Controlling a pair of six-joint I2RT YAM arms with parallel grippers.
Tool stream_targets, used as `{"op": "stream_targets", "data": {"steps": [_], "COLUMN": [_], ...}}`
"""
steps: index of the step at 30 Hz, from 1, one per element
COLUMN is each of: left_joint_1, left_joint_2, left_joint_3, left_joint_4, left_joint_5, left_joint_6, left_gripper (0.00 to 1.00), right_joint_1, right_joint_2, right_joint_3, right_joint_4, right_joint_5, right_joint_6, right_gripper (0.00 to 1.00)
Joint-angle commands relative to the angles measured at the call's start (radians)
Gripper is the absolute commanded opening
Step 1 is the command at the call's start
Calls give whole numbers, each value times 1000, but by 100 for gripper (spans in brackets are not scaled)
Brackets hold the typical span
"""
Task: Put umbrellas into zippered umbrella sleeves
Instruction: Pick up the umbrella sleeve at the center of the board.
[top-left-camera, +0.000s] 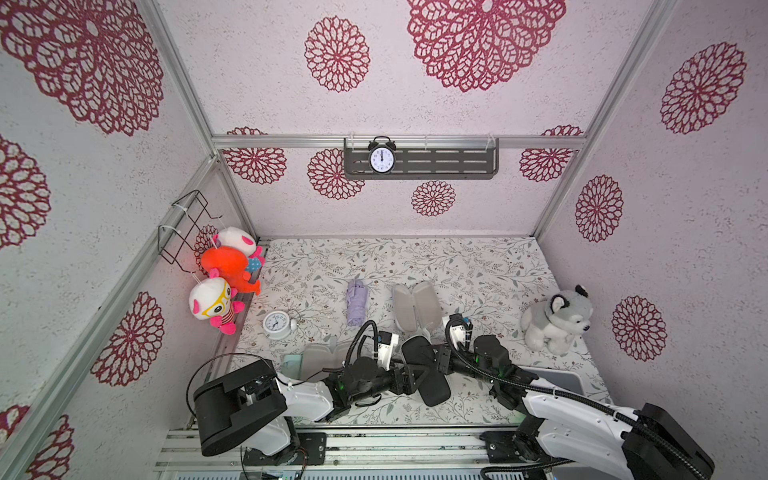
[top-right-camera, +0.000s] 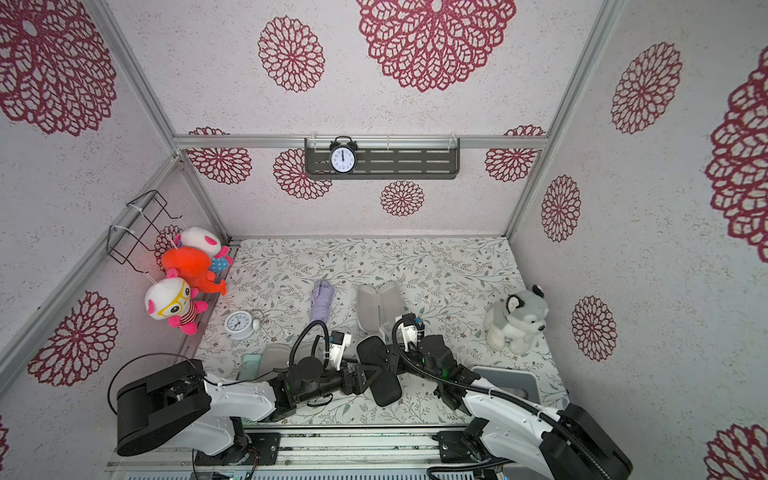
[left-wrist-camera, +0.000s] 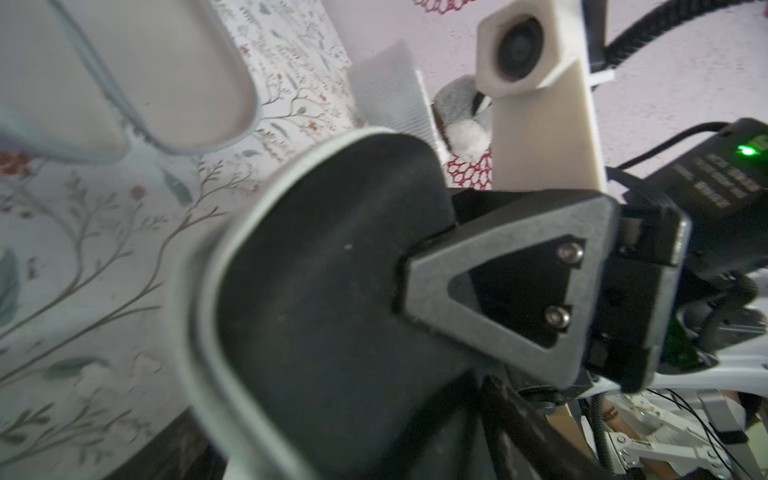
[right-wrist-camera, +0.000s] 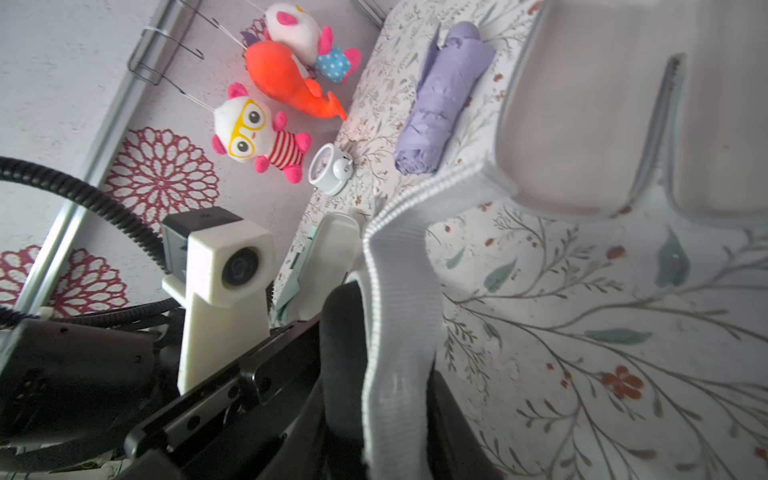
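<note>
The black sleeve (top-left-camera: 430, 388) is set near the front of the surface (top-left-camera: 478, 266), btwn both arms, long axis near-to-far w/ a slight slant. It is clamped by the right end effector (top-left-camera: 422, 368). The left end effector (top-left-camera: 403, 374) appears released, fingers apart beside it. The lilac umbrella (top-left-camera: 357, 305) is laid farther back, long axis also near-to-far, just left of the open pale grey sleeve (top-left-camera: 415, 305), not touching. The left arm is judged nearer, so a reach straight ahead is prob. needed.
</note>
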Motion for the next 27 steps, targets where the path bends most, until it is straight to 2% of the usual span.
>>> {"op": "stream_targets", "data": {"steps": [1, 4, 6, 8, 12, 14, 15, 16, 17, 20, 21, 23, 25, 27], "left_joint_1": [-7, -7, -8, 3, 0, 3, 1, -9, -16, -16, -13, -13, -19, -28], "left_joint_2": [-5, 38, 81, 88, -15, -97, -125, -137, -136, -120, -127, -164, -188, -197], "left_joint_3": [20, 35, 34, 34, 17, 6, 14, 27, 36, 16, 4, 9, 27, 33], "left_joint_4": [147, 253, 365, 403, 281, 195, 135, 92, 83, 163, 179, 119, 56, 62], "left_joint_5": [24, 75, 81, 85, 21, 2, 0, -9, 2, 9, 3, -20, -14, -7], "left_joint_6": [67, 55, 41, 29, 80, 109, 124, 138, 141, 126, 125, 131, 151, 153], "left_gripper": [92, 91, 81, 73, 72, 67, 64, 55, 51, 50, 46, 40, 39, 34], "right_joint_1": [19, 27, 41, 66, 101, 104, 105, 110, 117, 124, 124, 128, 134, 140], "right_joint_2": [-31, -24, -5, 5, -18, -40, -46, -47, -46, -50, -54, -57, -51, -39], "right_joint_3": [70, 61, 70, 77, 64, 38, 27, 20, 13, 0, -3, -6, -3, -5], "right_joint_4": [173, 264, 297, 293, 244, 236, 236, 237, 240, 255, 258, 261, 267, 281], "right_joint_5": [-48, -66, -81, -66, -29, -10, -1, 4, 8, 12, 16, 19, 21, 25], "right_joint_6": [24, 66, 77, 62, 32, 34, 35, 36, 36, 36, 36, 37, 38, 36], "right_gripper": [0, 0, 0, 0, 0, 0, 0, 0, 0, 0, 0, 0, 0, 0]}}
